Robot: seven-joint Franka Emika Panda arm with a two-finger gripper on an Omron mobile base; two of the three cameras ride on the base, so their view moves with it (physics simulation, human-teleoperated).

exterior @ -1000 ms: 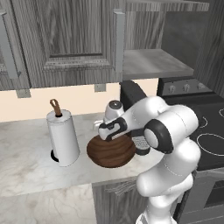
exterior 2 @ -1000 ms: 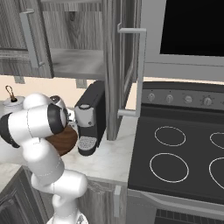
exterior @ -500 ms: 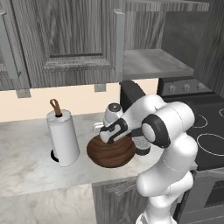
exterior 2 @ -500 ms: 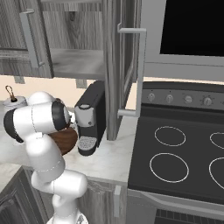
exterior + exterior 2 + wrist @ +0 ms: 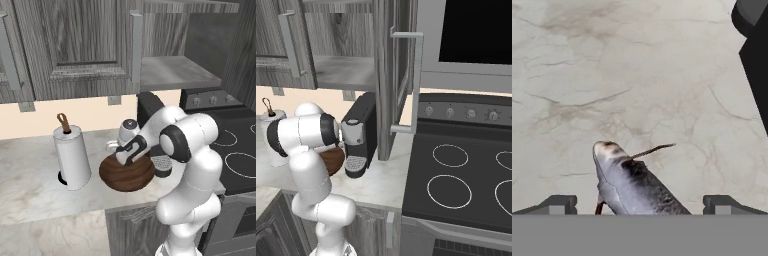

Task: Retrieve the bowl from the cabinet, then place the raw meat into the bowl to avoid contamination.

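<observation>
My jaws stand released above the marble counter [image 5: 637, 75], wide apart, the raw meat [image 5: 632, 185] lying between them. The bowl [image 5: 126, 173] sits near the counter's front edge, between paper-towel roll [image 5: 72, 156] and coffee machine [image 5: 360, 133]. No legible writing, perhaps too small.

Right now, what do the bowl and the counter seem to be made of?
The bowl: dark brown wood by its look, with faint grain bands and a smooth, low-sheen finish. The counter: pale marble-like stone, going by its grey-brown veins; polished or matte is unclear.
</observation>
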